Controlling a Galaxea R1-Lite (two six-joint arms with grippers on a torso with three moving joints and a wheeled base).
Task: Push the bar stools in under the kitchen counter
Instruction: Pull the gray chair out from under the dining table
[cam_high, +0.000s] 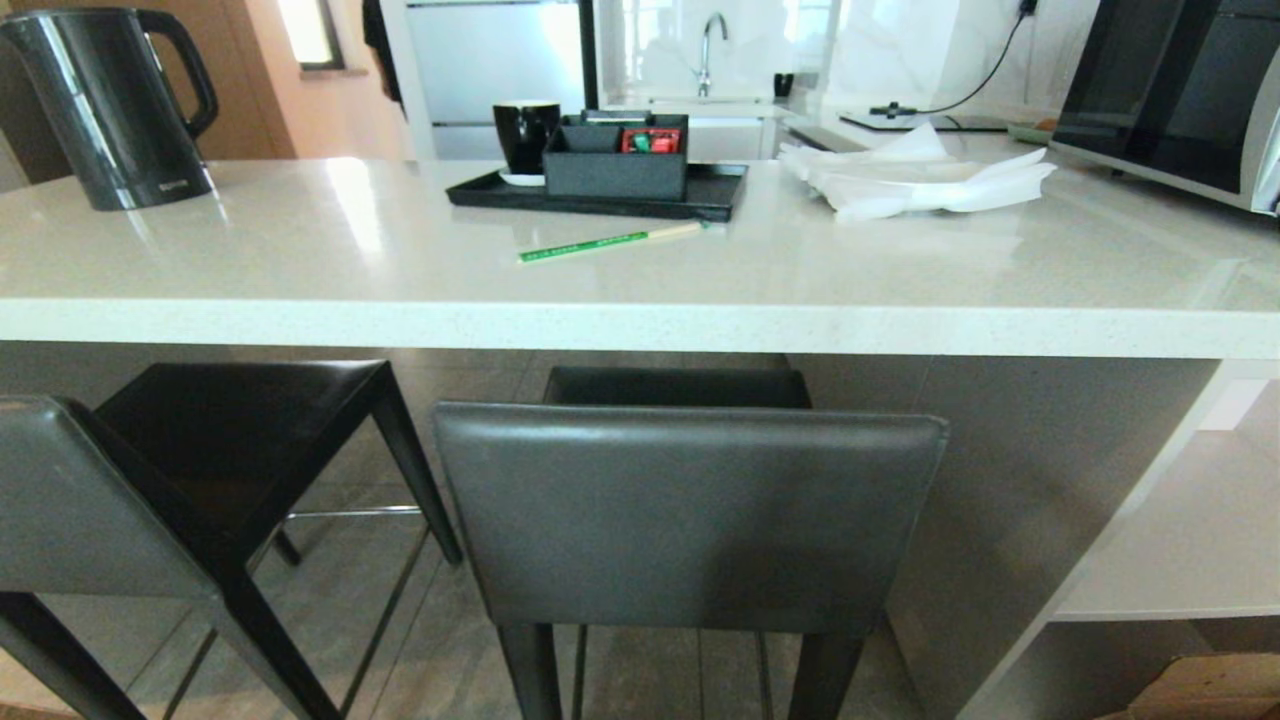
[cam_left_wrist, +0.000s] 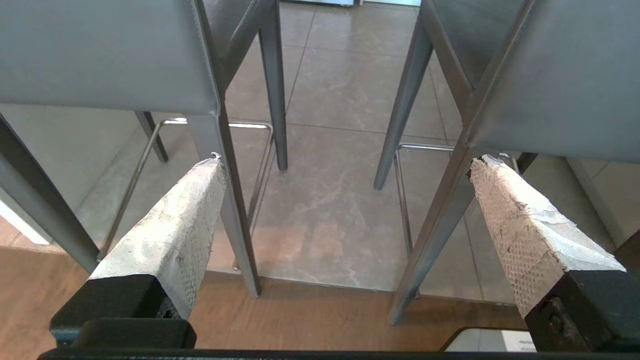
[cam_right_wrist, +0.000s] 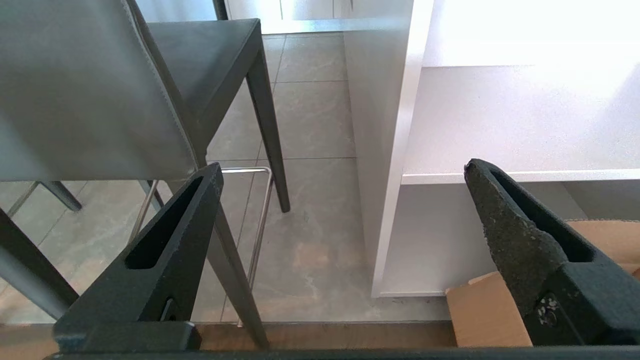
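The kitchen counter (cam_high: 640, 325) is a thick white slab across the head view. One bar stool (cam_high: 690, 510) stands square in the middle, its grey backrest toward me and its seat partly under the slab. The other bar stool (cam_high: 80, 500) stands at the left, square to the counter, with its seat partly under the slab's edge. Neither arm shows in the head view. My left gripper (cam_left_wrist: 345, 162) hangs open low behind the gap between the two stools' backrests (cam_left_wrist: 100, 55) (cam_left_wrist: 565, 75). My right gripper (cam_right_wrist: 344, 169) is open beside the middle stool (cam_right_wrist: 85, 90), holding nothing.
On the counter stand a black kettle (cam_high: 110, 100), a black tray (cam_high: 600, 195) with a cup and box, a green chopstick packet (cam_high: 610, 242), white paper (cam_high: 920, 175) and a microwave (cam_high: 1170, 90). The white slab leg (cam_right_wrist: 395, 150), a shelf unit (cam_right_wrist: 500, 125) and a cardboard box (cam_right_wrist: 485, 310) lie right.
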